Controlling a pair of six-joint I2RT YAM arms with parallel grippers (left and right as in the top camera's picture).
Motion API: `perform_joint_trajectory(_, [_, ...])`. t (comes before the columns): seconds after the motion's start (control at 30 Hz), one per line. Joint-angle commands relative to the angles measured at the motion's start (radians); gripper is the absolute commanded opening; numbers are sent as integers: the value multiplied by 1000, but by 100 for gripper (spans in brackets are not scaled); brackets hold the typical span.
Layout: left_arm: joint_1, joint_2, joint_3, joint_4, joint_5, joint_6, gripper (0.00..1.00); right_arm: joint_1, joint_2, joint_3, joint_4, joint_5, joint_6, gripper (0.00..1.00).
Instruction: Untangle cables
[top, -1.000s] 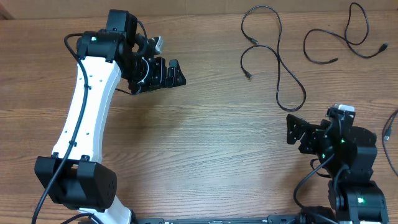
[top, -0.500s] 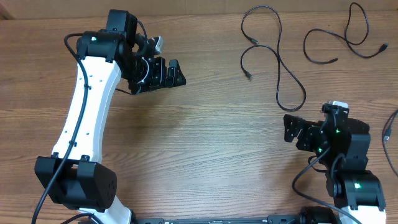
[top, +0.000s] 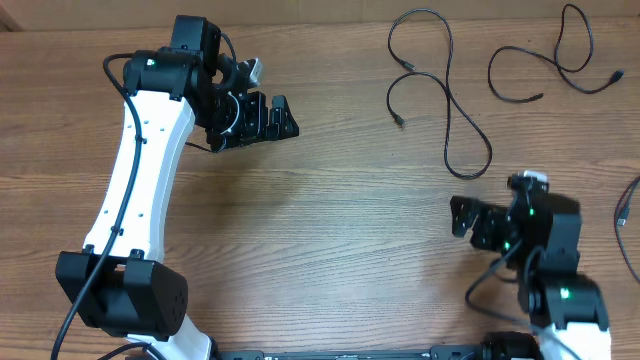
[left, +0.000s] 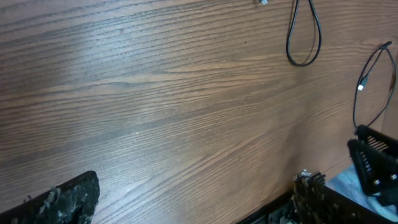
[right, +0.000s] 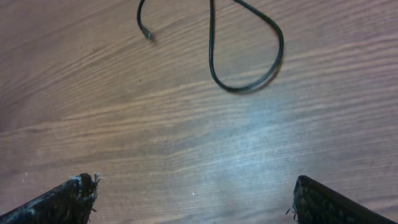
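Three thin black cables lie apart on the wooden table. One long looping cable (top: 447, 95) runs from the top middle down to a loop near my right gripper; its loop shows in the right wrist view (right: 245, 84) and the left wrist view (left: 303, 59). A second cable (top: 560, 65) curls at the top right. A third cable (top: 625, 205) shows at the right edge, also in the left wrist view (left: 373, 74). My left gripper (top: 268, 118) is open and empty at the upper left. My right gripper (top: 468, 218) is open and empty just below the long cable's loop.
The left arm's white link (top: 135, 190) stretches across the left side of the table. The right arm's base (top: 560, 300) stands at the lower right. Bare wood table (top: 330, 230) lies between the two grippers.
My right gripper has moved a little to the left and down. The left arm and the cables have not moved.
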Motion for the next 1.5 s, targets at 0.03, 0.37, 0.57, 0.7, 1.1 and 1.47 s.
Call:
perform_joint_trajectory(0.03, [5,11,8,2,2,5,100,-2,-158,-95,-2,-5,6,100])
perform_joint_trajectory(0.37, [5,11,8,2,2,5,99,-1,-484,-175,104,-5,6,100])
perform_joint_trajectory(0.57, [5,11,8,2,2,5,99,-1,-648,-180,249,-5,6,100])
perform_joint_trajectory(0.7, [5,11,8,2,2,5,100,-1,-723,-254,373,-5,6,100])
perform_joint_trajectory(1.1, [5,11,8,2,2,5,99,66,-724,-492,552,-5,6,100])
perform_joint_trajectory(1.47, [5,11,8,2,2,5,100,61,-723,-541,578,-1,6,100])
